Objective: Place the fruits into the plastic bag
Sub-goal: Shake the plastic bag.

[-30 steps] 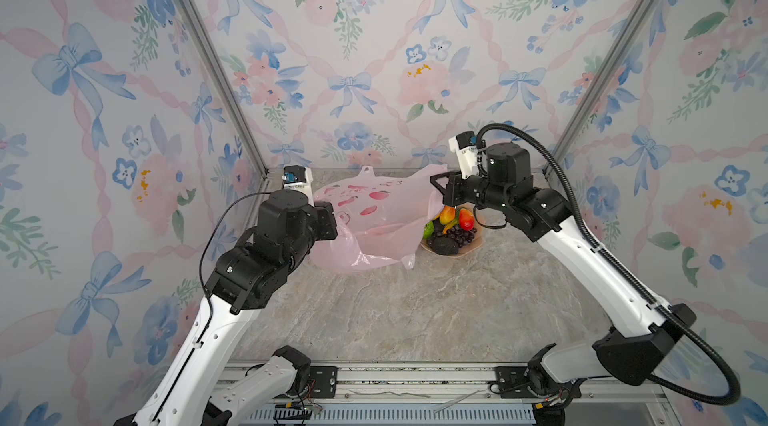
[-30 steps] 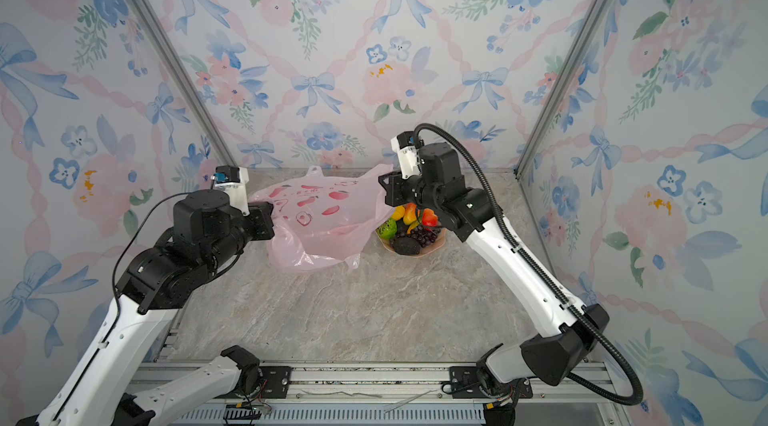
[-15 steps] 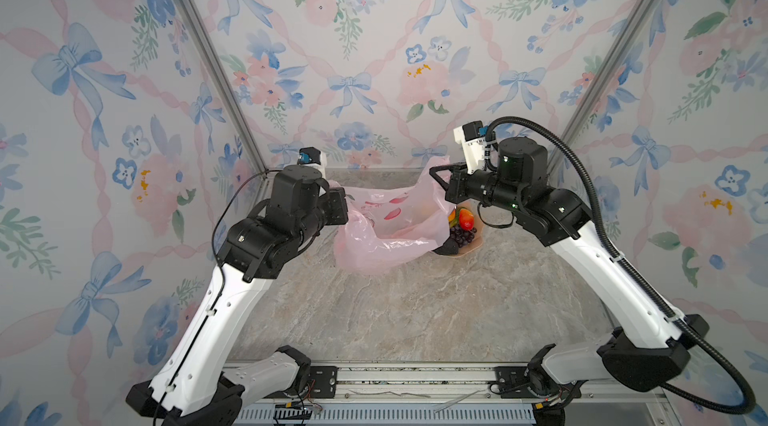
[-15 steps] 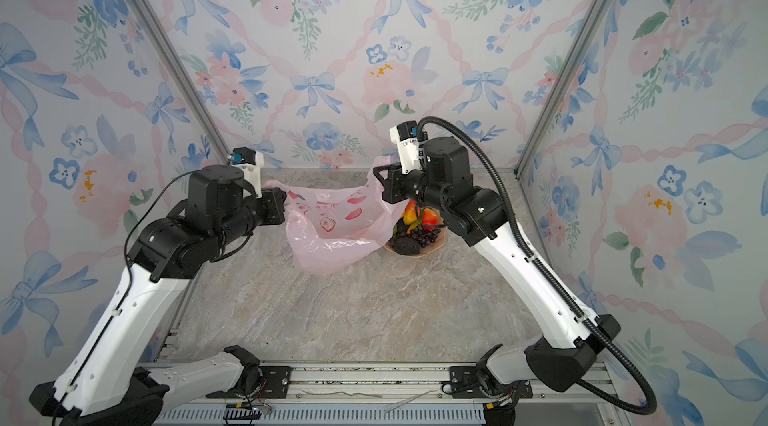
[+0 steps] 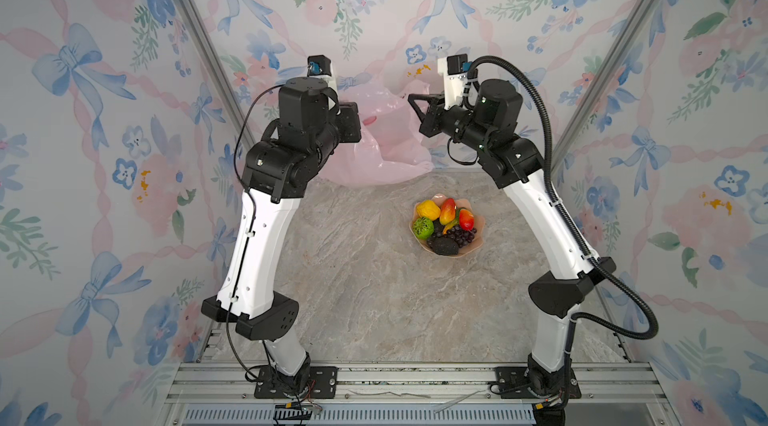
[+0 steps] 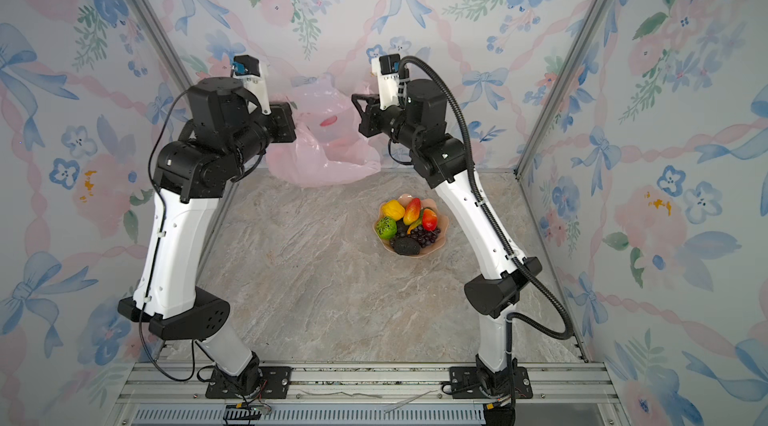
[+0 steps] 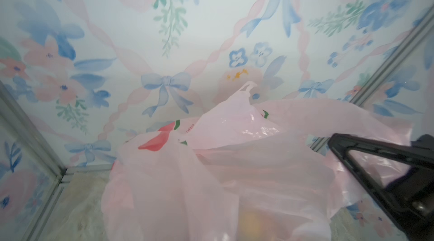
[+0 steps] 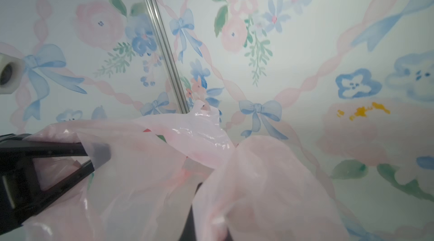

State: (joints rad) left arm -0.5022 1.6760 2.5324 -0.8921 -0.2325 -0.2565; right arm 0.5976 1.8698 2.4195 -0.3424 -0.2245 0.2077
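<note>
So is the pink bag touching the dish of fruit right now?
Apart. In both top views a stretch of bare tabletop shows plainly between the plastic bag at the back and the rim of the peach dish.

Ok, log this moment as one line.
left gripper: shut on plastic bag | right gripper: shut on plastic bag | fruits: in dish

The fruits lie heaped in the peach scalloped dish. A yellow one sits at the dish's far left. Two red-orange-yellow mangoes lean beside it toward the far right. A green kiwi half is at the left rim, dark purple grapes are in the middle, and black bumpy pieces are at the near rim. The plastic bag is thin, crinkled, translucent pink with red prints. It hangs raised behind the dish and to its left, well apart from it, and its top is stretched sideways.
</note>
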